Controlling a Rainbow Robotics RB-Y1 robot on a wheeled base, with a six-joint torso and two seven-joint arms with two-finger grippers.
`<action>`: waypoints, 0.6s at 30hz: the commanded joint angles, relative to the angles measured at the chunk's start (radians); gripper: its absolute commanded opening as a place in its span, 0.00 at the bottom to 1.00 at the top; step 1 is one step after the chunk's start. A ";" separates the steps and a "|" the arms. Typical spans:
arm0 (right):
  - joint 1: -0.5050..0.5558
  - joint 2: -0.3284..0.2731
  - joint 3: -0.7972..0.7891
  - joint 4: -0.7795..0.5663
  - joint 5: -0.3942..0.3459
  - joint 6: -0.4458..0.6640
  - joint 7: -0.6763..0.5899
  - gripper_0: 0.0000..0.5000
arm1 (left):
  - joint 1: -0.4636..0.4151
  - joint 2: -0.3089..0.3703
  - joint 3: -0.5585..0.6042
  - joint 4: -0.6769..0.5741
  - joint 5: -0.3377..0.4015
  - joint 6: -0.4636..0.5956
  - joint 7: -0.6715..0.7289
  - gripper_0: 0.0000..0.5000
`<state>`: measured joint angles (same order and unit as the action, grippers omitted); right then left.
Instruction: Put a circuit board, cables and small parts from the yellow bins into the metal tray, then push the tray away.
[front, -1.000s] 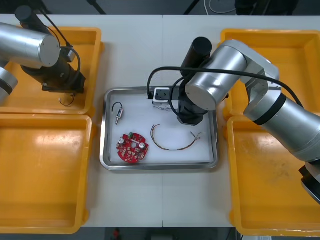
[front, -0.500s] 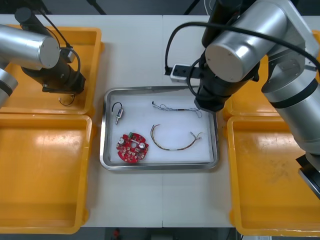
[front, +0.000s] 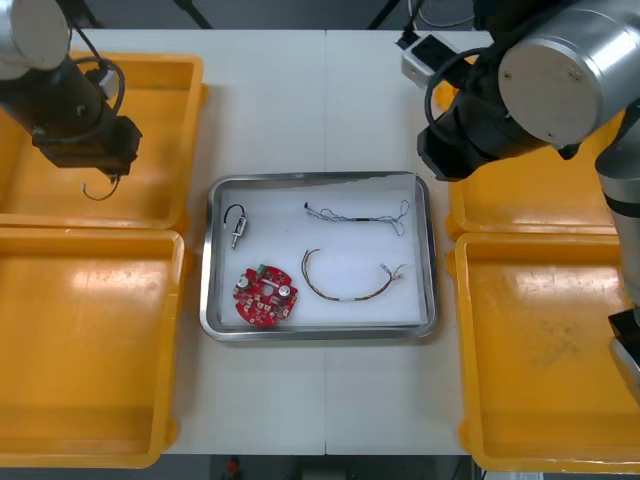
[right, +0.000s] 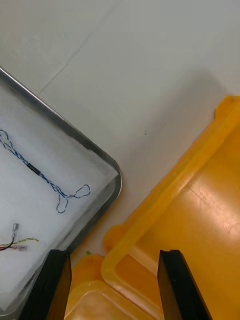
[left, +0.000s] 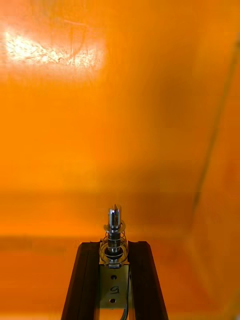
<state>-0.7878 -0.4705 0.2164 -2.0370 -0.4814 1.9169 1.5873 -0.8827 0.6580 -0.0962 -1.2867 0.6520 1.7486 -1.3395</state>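
left jaws: clenched on a small metal part (left: 114, 234), which stands upright between the two black fingers (left: 88, 280)
left arm (front: 68, 108): over the far left yellow bin (front: 150, 195), near its inner side; a thin wire (front: 97, 189) hangs below it, clear of the bin floor as far as I can tell
right jaws: released, fingers (right: 173, 285) standing apart with nothing between them
right arm (front: 545, 75): high over the table (front: 320, 90), at the far right corner of the metal tray (front: 318, 179), by the rim of the far right yellow bin (front: 470, 215)
metal tray: mid table between the bins, white inside, flat
circuit board (front: 265, 296): round, red, lying in the tray's near left part
second small metal part (front: 236, 228): in the tray's far left part, with a short black loop on it
blue and white cable (front: 355, 215): twisted, stretched along the tray's far side, well apart from the board; its looped end lies near the tray's corner in the right wrist view (right: 36, 171)
red and yellow cable (front: 350, 288): curved, in the tray's near right part, just beside the board
near left yellow bin (front: 90, 340): at the table's left, beside the tray
near right yellow bin (front: 550, 350): at the table's right, beside the tray
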 joint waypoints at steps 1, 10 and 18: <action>0.108 -0.076 -0.106 -0.077 -0.011 0.003 -0.113 1.00 | -0.053 0.022 0.027 -0.158 -0.008 0.112 -0.056 0.00; 0.242 -0.114 -0.275 -0.092 -0.079 0.003 -0.251 1.00 | -0.053 -0.041 -0.008 -0.353 0.014 0.171 0.100 0.00; 0.341 -0.140 -0.419 -0.127 -0.106 0.003 -0.259 1.00 | -0.055 -0.110 -0.135 -0.473 0.023 0.171 0.307 0.00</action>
<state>-0.4963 -0.5620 -0.1397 -2.1070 -0.5735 1.9170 1.3614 -0.8854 0.5845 -0.1761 -1.7036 0.6646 1.9119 -1.2432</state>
